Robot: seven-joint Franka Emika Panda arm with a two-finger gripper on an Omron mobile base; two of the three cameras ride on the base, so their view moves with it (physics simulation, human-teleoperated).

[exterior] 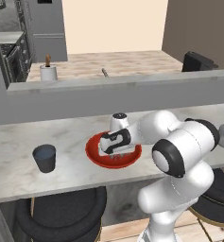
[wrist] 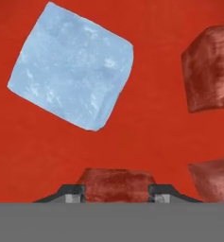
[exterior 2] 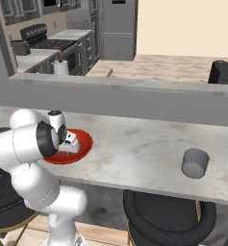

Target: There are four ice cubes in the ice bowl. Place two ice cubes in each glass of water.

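Left base view gives you the marble-patterned counter [exterior: 19, 142] running across, and going left to right you've got the dark slate tumbler [exterior: 45, 158] with bluish contents, then the glossy red ice bowl [exterior: 95, 156], wide, round and shallow, with the gripper [exterior: 116, 155] down inside it. Far back on the upper ledge stands a white cylinder [exterior: 48, 72] with a brown top.

Right base view shows you the other side: the ice bowl sits at the left under the arm, and well apart to the right stands the lighter grey tumbler [exterior 2: 195, 163], matte and tapered, which the left base view only catches at its right edge.

Hand view puts you right over the red floor of the bowl. You see 1 pale blue ice cube [wrist: 73, 66], frosty and mottled, tilted at upper left, plus 3 nearly clear cubes that read as reddish blocks: 1 between the fingertips [wrist: 72, 193], 2 at the right edge.

The fingertips stand on either side of that lower cube [wrist: 116, 182]; you cannot tell whether they press it.
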